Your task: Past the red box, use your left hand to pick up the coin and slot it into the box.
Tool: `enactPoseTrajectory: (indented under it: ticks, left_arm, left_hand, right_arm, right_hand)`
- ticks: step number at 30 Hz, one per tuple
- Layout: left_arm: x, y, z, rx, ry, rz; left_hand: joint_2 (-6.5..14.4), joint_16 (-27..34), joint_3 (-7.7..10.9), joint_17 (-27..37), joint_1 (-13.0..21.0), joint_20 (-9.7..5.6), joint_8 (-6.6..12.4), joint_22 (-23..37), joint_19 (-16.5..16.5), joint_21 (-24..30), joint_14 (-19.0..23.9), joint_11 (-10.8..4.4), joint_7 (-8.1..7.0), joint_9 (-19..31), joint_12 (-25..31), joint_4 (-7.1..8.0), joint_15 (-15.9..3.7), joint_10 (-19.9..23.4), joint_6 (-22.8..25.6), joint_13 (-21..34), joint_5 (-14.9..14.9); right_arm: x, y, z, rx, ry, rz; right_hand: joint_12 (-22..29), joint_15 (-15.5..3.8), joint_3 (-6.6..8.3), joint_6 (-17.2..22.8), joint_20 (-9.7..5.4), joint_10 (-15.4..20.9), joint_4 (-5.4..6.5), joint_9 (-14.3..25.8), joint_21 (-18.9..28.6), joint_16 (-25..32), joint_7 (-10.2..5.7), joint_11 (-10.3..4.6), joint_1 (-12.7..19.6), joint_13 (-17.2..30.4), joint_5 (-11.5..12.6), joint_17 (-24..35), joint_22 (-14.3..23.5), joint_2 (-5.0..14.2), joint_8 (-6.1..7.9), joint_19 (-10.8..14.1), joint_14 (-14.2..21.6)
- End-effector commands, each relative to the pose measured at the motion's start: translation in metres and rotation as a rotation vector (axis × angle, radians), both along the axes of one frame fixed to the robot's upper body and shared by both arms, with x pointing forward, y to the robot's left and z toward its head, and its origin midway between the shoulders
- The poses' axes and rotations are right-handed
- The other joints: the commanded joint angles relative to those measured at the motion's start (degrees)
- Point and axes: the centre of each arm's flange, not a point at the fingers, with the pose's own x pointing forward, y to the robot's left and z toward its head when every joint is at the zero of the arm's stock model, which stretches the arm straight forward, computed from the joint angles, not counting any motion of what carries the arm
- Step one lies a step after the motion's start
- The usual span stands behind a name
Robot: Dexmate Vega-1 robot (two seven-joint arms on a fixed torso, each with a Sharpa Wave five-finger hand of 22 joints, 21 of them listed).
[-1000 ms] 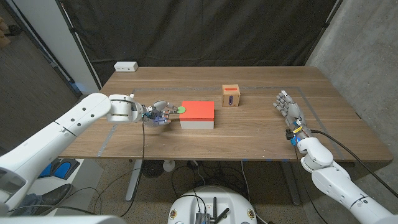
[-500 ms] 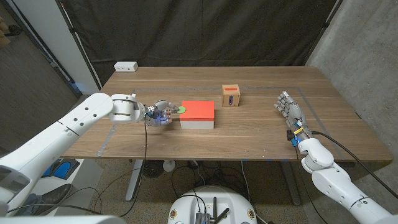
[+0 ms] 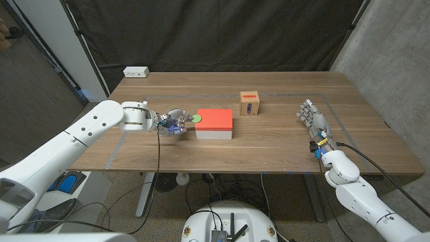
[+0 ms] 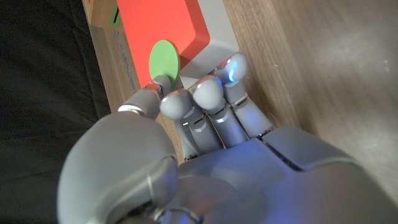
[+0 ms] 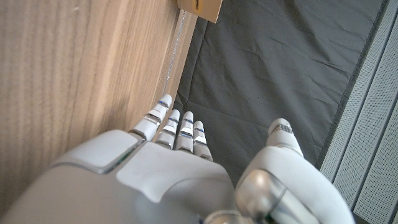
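The coin (image 4: 164,59), a green disc, is pinched at its lower edge by the fingertips (image 4: 163,84) of my left hand (image 3: 173,122). It sits at the left end of the red box (image 3: 214,120); whether its face touches the red lid I cannot tell. In the left wrist view the disc stands against the red top, the rest of the hand curled below it.

Step in hand, as I judge it: the pick-up is done and the carry is under way, the coin not yet at its target. The target is the small wooden box (image 3: 250,103), which stands past the red box toward the far right of it and shows a dark slot on its front face. The next move calls for lifting the coin over the red box, turning its edge in line with the slot, and sliding it in without losing the pinch.

My right hand (image 3: 314,121) is near the right edge of the surface (image 3: 289,154), fingers extended and holding nothing.

Count: one coin, one red box, one wooden box, one white power block (image 3: 136,71) at the far left corner.
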Motion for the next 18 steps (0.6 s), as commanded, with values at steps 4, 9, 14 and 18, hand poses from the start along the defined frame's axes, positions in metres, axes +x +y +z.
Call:
enactPoseTrajectory:
  ticks: [4,9,14,18]
  left_arm:
    - [0.002,0.005,-0.004,-0.020,-0.005,-0.021]
    - [0.003,0.007,-0.005,-0.043,-0.031,-0.041]
    - [0.002,0.009,-0.007,-0.071,-0.063,-0.042]
    - [0.002,0.011,-0.007,-0.094,-0.088,-0.066]
  left_hand:
    - [0.6,0.2,0.50,0.3,0.3,-2.17,-0.56,-0.4,-0.6,0.7,-0.2,-0.05,2.23,0.4,1.0,-0.09,0.14,-0.1,3.2,0.5,-0.1]
    - [0.7,0.0,0.59,0.1,0.3,-2.17,-0.76,-0.6,-0.8,0.8,-0.4,-0.04,2.22,0.5,1.0,-0.09,0.13,-0.4,3.2,0.5,-0.1]
    - [0.8,0.2,0.78,0.5,0.6,-2.19,-1.25,-1.2,-1.1,1.0,-0.3,-0.05,2.15,0.7,1.0,-0.26,0.13,-0.6,3.1,0.5,0.0]
    - [0.6,0.2,0.75,0.5,0.8,-2.17,-1.54,-1.5,-1.3,1.2,-0.2,-0.06,2.19,0.8,1.1,-0.28,0.12,-0.6,3.1,0.6,-0.1]
  right_arm:
    - [-0.002,0.003,0.001,0.004,0.001,-0.012]
    - [-0.012,0.005,0.006,-0.007,-0.012,-0.026]
    - [-0.021,0.005,0.007,-0.018,-0.019,-0.040]
    - [-0.028,0.008,0.009,-0.019,-0.020,-0.042]
  right_hand:
    - [0.1,0.16,-0.01,0.5,0.47,0.5,0.00,0.3,0.2,-0.1,-0.02,0.16,0.3,0.2,0.0,0.1,0.2,0.15,0.00,0.0,0.4]
    - [0.1,0.18,-0.04,0.5,0.48,0.5,0.01,0.3,0.2,-0.1,0.02,0.07,0.2,0.2,0.0,0.1,0.2,0.15,-0.01,0.0,0.4]
    - [0.1,0.20,-0.06,0.5,0.52,0.5,0.01,0.3,0.2,-0.1,0.01,0.07,0.2,0.2,0.0,0.1,0.2,0.15,-0.02,0.0,0.5]
    - [0.1,0.16,-0.08,0.6,0.51,0.6,0.01,0.3,0.2,-0.1,0.04,0.06,0.2,0.2,0.0,0.1,0.2,0.15,0.00,0.0,0.5]
